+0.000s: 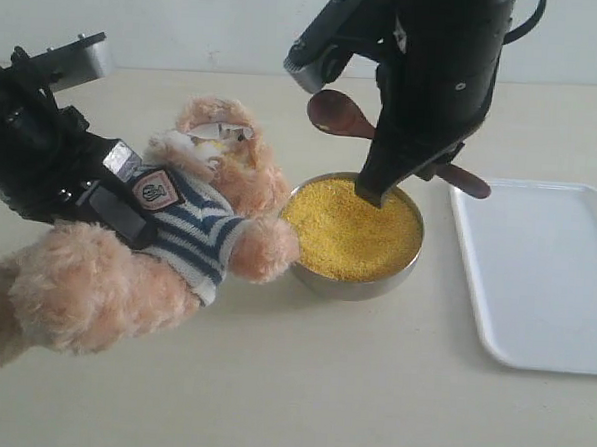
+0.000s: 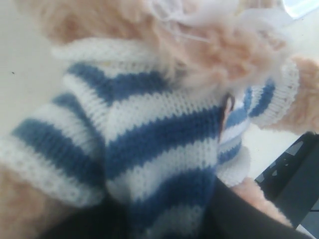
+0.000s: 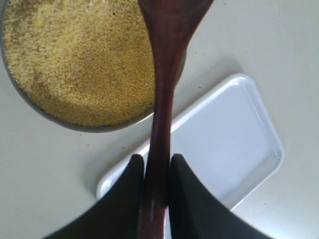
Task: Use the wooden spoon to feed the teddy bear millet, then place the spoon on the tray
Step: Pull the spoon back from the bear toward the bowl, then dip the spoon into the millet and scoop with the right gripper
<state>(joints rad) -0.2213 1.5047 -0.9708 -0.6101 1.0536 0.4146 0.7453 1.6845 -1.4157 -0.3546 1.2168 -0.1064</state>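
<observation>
The teddy bear [image 1: 193,223] lies tilted at the left, held round its striped shirt [image 2: 149,139] by my left gripper [image 1: 120,199], which is shut on it. One paw rests by the steel bowl's rim [image 1: 350,286]. The bowl is heaped with yellow millet [image 1: 353,226] [image 3: 75,59]. My right gripper [image 3: 155,162] is shut on the handle of the wooden spoon [image 3: 162,99]. The spoon [image 1: 339,114] hangs level above the far side of the bowl, its round end pointing toward the bear's head. The white tray [image 1: 536,271] [image 3: 224,134] lies at the right.
The beige tabletop [image 1: 319,405] runs round the bowl and the tray. The right arm's black body [image 1: 436,81] stands over the bowl's far side. The tray reaches the right edge of the exterior view.
</observation>
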